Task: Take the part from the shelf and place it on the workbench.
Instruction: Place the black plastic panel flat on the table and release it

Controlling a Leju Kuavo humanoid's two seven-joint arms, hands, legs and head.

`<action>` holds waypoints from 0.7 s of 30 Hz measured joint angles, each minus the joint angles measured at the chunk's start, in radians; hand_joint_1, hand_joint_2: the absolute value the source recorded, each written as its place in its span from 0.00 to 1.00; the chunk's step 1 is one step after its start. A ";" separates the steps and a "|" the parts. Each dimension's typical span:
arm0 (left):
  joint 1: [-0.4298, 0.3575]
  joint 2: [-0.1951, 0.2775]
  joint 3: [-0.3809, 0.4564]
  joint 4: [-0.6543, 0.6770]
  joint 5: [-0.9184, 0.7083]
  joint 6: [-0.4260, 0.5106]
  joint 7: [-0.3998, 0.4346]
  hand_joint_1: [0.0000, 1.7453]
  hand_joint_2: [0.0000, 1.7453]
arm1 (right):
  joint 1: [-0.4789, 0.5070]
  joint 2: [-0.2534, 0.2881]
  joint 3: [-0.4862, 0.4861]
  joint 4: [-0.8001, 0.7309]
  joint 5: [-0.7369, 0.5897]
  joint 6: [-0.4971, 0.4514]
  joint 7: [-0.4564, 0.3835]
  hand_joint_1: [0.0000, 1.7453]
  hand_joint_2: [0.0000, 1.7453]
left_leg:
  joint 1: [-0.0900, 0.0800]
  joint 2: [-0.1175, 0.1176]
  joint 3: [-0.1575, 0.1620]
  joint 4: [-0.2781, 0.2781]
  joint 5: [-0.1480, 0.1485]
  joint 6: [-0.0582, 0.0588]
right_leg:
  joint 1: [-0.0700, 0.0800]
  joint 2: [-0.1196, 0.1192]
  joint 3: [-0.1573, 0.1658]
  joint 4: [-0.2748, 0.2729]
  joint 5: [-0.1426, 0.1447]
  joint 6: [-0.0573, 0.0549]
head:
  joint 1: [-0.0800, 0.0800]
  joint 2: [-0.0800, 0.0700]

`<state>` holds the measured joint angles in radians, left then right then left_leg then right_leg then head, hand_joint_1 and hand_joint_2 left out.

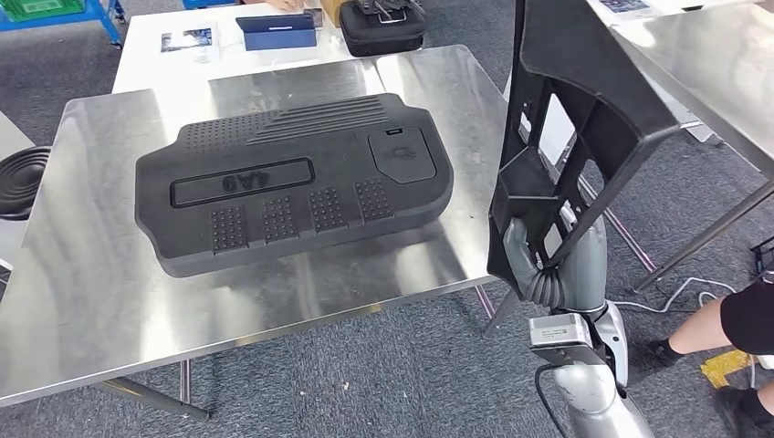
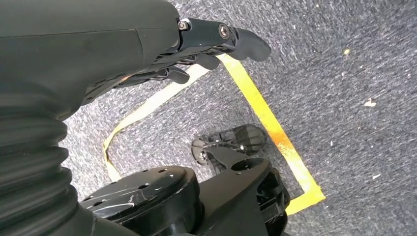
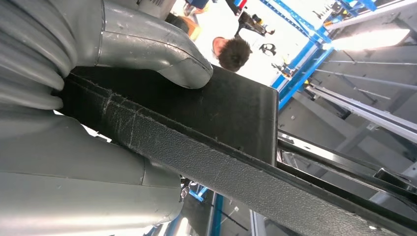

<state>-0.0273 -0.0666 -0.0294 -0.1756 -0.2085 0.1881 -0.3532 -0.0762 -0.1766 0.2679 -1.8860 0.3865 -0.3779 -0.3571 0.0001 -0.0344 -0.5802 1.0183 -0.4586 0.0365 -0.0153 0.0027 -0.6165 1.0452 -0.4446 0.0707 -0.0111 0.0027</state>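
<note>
Gripped in the right hand (image 1: 546, 265), a black openwork part (image 1: 570, 119) is held upright just off the right edge of the steel workbench (image 1: 91, 301), its lower end wrapped by the grey fingers and its ribbed frame rising toward the top of the head view. From the right wrist camera, the thick thumb (image 3: 162, 54) is seen pressed flat on the part's dark textured face (image 3: 231, 108), with the rest of the hand closed beneath its edge. A large black moulded cover (image 1: 292, 182) is seen lying flat near the middle of the workbench, its studded patches toward the front edge, well apart from the held part. Behind the workbench's far edge, a white table (image 1: 183, 46) is shown carrying a blue tablet (image 1: 276, 30) and a black case (image 1: 383, 27). A second steel table (image 1: 721, 73) is seen at the upper right, and a person's leg and foot (image 1: 721, 328) are caught on the grey carpet at the lower right. The left hand (image 2: 196, 54) is seen hanging over carpet marked with yellow tape (image 2: 265, 118), its dark fingers loosely extended and apart, holding nothing.
</note>
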 joint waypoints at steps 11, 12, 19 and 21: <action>0.004 0.000 0.000 0.000 0.000 -0.003 0.000 0.00 1.00 | 0.000 0.002 0.002 0.004 0.005 0.001 0.002 1.00 1.00 | 0.012 0.025 -0.141 0.279 -0.122 -0.046 | -0.013 -0.020 0.036 -0.044 0.008 -0.050 | -0.008 0.000; 0.004 0.001 0.000 0.000 0.000 -0.003 0.000 0.00 1.00 | 0.000 0.002 0.002 0.005 0.005 0.001 0.002 1.00 1.00 | 0.015 0.028 -0.129 0.248 -0.094 -0.048 | -0.015 -0.022 0.039 -0.044 0.006 -0.049 | -0.008 0.000; 0.000 0.000 0.000 0.000 0.000 -0.003 -0.001 0.00 1.00 | 0.000 0.002 0.005 0.006 0.013 0.000 0.003 1.00 1.00 | 0.010 0.041 -0.027 0.017 0.005 -0.026 | -0.011 -0.038 0.045 -0.044 -0.002 -0.012 | -0.011 0.000; 0.000 0.001 0.001 0.000 0.000 -0.003 -0.002 0.00 1.00 | -0.001 0.002 0.006 0.006 0.016 0.000 0.003 1.00 1.00 | 0.010 0.031 -0.027 0.013 0.011 -0.009 | -0.013 -0.032 0.027 -0.013 -0.023 -0.007 | -0.010 0.000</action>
<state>-0.0277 -0.0656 -0.0288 -0.1761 -0.2086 0.1852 -0.3550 -0.0767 -0.1750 0.2740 -1.8799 0.4028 -0.3782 -0.3544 0.0099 -0.0038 -0.6076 1.0310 -0.4477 0.0272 -0.0285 -0.0298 -0.5894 1.0326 -0.4673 0.0641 -0.0213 0.0027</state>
